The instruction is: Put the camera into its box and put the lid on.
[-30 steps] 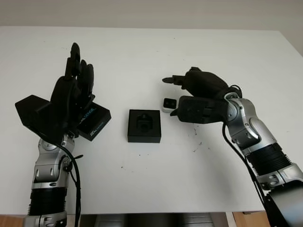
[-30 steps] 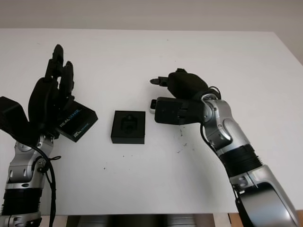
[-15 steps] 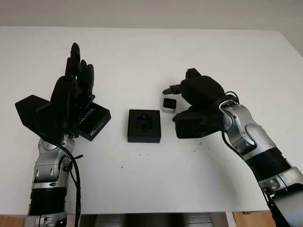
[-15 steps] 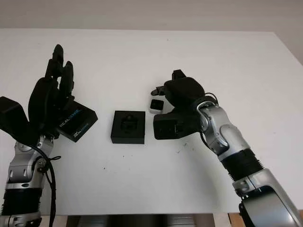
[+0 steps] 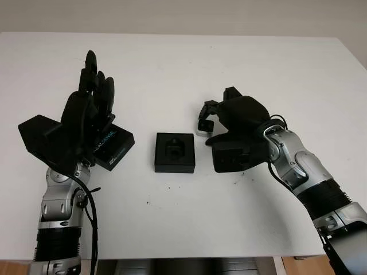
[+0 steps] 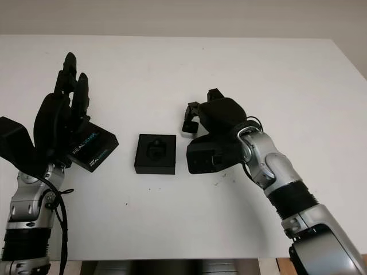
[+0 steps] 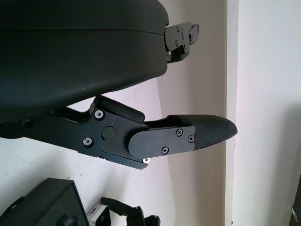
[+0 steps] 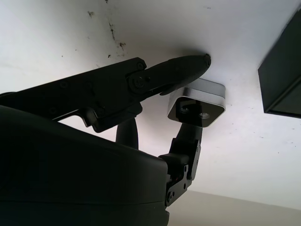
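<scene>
The left hand (image 5: 86, 117) is raised upright on the left, open. The right hand (image 5: 226, 123) is lowered mid-surface, its fingers (image 8: 188, 68) curled.

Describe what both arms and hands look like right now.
Each arm is silver metal with ribbed black sections and a black cable along it. The left hand and right hand are matte black shells with jointed, screw-fastened fingers.

White bench (image 5: 172, 217), you've got 3 items on it: open black box (image 5: 175, 152) at centre w/ moulded insert; black lid (image 5: 114, 146) just left of it, printed side up; small silver camera (image 8: 197, 103) near box's right, far corner.
</scene>
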Controlling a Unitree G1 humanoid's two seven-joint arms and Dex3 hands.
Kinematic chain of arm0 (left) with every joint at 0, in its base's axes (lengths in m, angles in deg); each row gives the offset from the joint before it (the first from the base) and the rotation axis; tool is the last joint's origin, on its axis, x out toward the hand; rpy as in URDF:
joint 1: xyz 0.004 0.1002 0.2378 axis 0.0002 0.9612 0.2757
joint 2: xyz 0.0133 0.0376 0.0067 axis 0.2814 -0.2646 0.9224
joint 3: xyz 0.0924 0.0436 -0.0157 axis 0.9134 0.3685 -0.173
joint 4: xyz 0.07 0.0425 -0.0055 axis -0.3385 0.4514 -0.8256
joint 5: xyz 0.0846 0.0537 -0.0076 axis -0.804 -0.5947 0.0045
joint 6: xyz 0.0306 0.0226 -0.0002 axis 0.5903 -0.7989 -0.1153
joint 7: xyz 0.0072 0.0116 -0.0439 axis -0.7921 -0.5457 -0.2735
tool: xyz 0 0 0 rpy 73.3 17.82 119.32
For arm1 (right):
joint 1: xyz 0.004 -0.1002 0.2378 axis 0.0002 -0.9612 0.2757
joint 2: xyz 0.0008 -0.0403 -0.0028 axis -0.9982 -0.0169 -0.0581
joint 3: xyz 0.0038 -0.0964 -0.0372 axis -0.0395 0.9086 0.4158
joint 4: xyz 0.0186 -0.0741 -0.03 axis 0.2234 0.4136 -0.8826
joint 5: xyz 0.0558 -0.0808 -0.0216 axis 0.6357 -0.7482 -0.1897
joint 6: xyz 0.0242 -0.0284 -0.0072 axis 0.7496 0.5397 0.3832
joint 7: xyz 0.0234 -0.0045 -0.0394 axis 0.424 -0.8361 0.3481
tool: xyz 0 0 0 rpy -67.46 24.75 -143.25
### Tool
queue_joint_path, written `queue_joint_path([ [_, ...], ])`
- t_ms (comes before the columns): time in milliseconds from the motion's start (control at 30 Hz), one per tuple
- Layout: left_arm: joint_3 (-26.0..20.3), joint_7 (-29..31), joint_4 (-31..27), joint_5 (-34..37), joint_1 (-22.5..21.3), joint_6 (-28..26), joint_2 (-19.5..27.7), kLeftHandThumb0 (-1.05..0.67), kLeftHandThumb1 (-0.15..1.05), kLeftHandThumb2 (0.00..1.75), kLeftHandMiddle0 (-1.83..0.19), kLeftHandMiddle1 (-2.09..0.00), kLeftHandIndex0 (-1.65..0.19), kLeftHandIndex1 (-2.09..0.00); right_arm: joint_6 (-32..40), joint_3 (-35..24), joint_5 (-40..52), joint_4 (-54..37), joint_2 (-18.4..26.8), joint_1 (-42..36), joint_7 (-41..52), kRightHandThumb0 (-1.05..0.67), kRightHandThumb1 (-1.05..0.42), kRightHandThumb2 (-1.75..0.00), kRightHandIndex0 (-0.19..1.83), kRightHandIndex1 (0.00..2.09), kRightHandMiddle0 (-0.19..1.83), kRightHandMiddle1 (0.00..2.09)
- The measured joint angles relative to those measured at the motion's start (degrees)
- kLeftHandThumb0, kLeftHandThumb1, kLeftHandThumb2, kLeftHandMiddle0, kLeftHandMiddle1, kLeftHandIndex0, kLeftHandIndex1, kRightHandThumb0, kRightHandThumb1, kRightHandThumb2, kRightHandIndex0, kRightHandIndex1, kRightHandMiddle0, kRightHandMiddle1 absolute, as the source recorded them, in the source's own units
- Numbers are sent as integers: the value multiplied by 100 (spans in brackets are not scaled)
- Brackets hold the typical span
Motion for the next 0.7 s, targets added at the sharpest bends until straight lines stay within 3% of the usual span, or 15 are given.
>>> queue_joint_path([
  [467, 0, -31, -1, -9, 0, -28, 0, -71, 105, 45, 19, 0, 19, 0, -128, -12, 80, 229, -69, 0, -381, -49, -96, -6, -4, 209, 34, 114],
  [700, 0, -15, -1, -8, 0, -22, 0, -71, 105, 46, 19, 0, 19, 0, -420, 10, 35, 508, -87, -8, -1022, -40, -101, -6, 17, 209, 37, 153],
])
